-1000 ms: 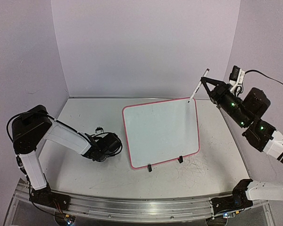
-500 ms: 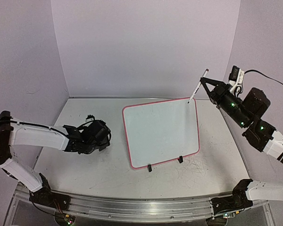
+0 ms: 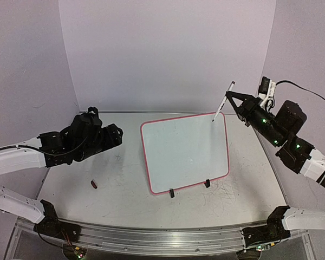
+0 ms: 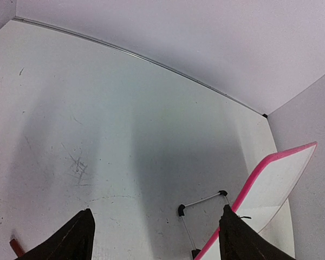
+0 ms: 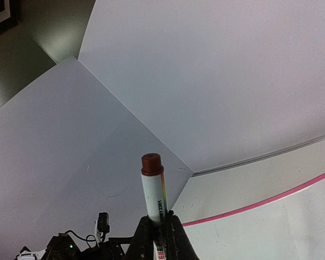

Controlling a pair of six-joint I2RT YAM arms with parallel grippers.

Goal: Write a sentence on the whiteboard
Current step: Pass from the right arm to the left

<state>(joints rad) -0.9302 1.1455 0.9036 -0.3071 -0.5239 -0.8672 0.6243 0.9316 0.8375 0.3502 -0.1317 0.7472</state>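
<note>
The whiteboard (image 3: 185, 152), white with a pink-red rim, stands tilted on two black clip feet in the middle of the table. Its face is blank; no sentence is in view. Above its far right corner my right gripper (image 3: 231, 98) is shut on a white marker (image 3: 222, 103), tip pointing down near the corner. In the right wrist view the marker (image 5: 154, 187) sticks up from the gripper (image 5: 158, 223), brown end uppermost, with the whiteboard (image 5: 276, 230) below. My left gripper (image 3: 115, 135) hovers left of the board, open and empty (image 4: 157, 238); the whiteboard's edge (image 4: 271, 184) lies to its right.
A small red-brown cap (image 3: 93, 184) lies on the table at the near left, also seen as the cap (image 4: 14, 247) in the left wrist view. The scuffed white table (image 3: 124, 195) is walled at the back and sides. A wire stand (image 4: 203, 203) props the board from behind.
My left arm has risen from the table, its jaws opening, and the red-brown cap now lies on the table. The right gripper shifted slightly left with the marker.
</note>
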